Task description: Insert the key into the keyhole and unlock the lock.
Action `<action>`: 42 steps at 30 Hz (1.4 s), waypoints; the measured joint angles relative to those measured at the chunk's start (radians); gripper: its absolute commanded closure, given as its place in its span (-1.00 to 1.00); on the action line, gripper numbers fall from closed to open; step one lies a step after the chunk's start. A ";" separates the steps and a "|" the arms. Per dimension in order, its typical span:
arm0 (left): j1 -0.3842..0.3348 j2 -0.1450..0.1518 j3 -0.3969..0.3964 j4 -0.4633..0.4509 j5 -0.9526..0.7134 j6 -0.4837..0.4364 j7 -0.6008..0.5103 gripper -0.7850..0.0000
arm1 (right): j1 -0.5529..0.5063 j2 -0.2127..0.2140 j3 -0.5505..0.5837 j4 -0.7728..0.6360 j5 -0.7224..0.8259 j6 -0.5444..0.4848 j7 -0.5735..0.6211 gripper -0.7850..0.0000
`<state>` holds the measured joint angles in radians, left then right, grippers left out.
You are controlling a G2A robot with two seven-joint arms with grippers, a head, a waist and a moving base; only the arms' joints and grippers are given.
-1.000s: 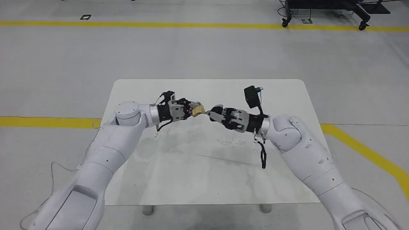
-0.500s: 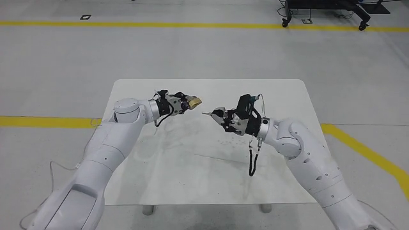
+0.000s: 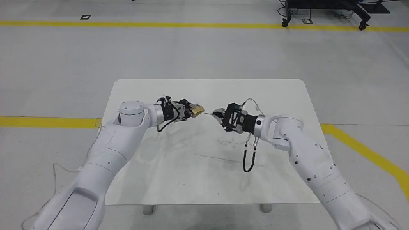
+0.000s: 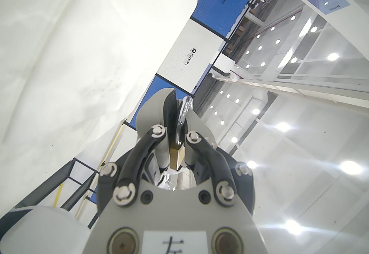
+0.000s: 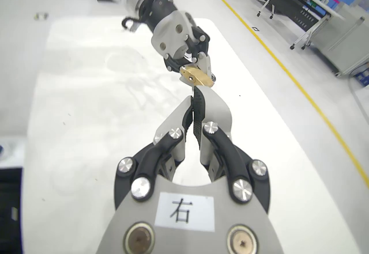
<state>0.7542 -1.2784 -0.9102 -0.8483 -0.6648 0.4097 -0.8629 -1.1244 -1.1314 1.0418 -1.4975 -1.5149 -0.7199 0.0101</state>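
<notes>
Regrouping over the matte white table [image 3: 275, 172] after a brief parting half a second ago: found both grippers drawn back together, read as a fresh try at insertion. Found left gripper [image 5: 197, 69] clamped on the lock [image 5: 197, 77], a smooth rounded brass body with steel shackle, keyhole face turned toward the right gripper [image 5: 194, 96]. Found that one pinched on the key [image 5: 192, 90], a thin metal blade, tip just at the keyhole; seating not confirmed.
</notes>
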 measured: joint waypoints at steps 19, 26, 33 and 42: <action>-0.006 -0.019 0.028 0.031 0.030 0.008 -0.007 1.00 | -0.099 0.039 -0.076 -0.210 -0.666 0.178 -0.155 1.00; -0.007 -0.022 0.032 0.036 0.042 0.010 -0.018 1.00 | -0.092 0.032 -0.099 -0.214 -0.704 0.192 -0.079 1.00; -0.005 -0.025 0.034 0.035 0.051 0.017 -0.024 1.00 | -0.093 0.026 -0.111 -0.220 -0.727 0.193 -0.018 1.00; -0.001 -0.028 0.030 0.031 0.053 0.023 -0.027 1.00 | -0.076 0.017 -0.144 -0.227 -0.748 0.165 -0.008 1.00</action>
<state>0.7531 -1.3059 -0.8801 -0.8169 -0.6114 0.4329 -0.8902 -1.2007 -1.1140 0.8974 -1.7249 -2.2632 -0.5544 0.0017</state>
